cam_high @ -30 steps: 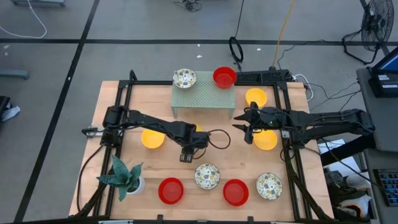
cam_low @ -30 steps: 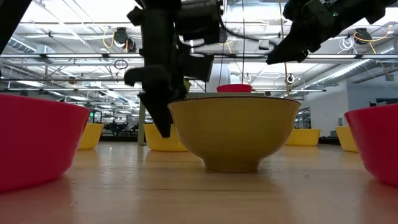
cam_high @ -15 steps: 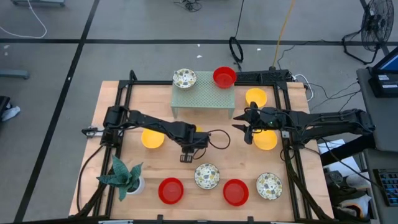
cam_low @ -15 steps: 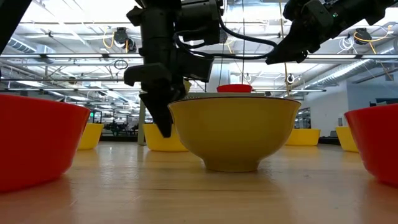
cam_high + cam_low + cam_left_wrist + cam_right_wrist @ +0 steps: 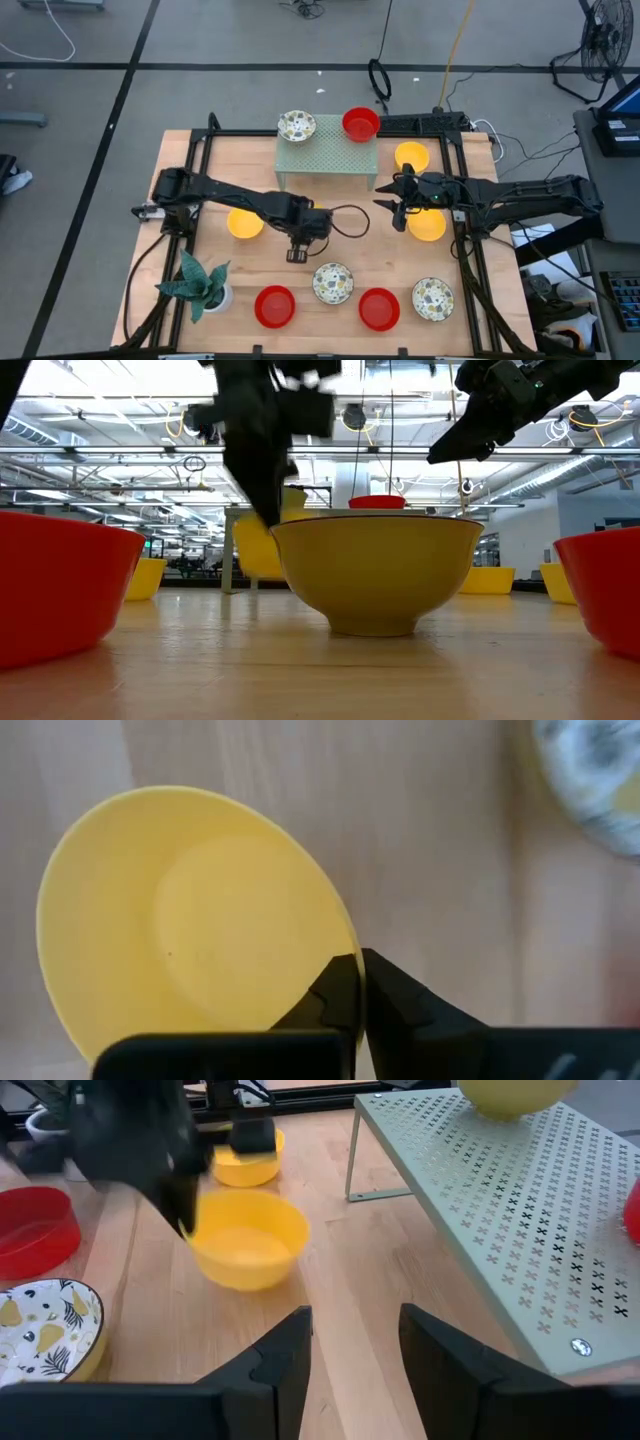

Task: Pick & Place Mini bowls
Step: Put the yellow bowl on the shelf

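Wooden boards make the table (image 5: 250, 170), with a pale green metal rack full of little holes (image 5: 327, 155) at its far side. On the rack sit a speckled white bowl (image 5: 297, 126) and a small red bowl (image 5: 360, 124); both look empty. The left pincer (image 5: 358, 982) is near the middle of the table. It pinches the rim of a small round yellow bowl (image 5: 190, 920), which has nothing inside. The right pincer (image 5: 355, 1342) hangs above the table near the rack, its fingers apart and holding nothing.
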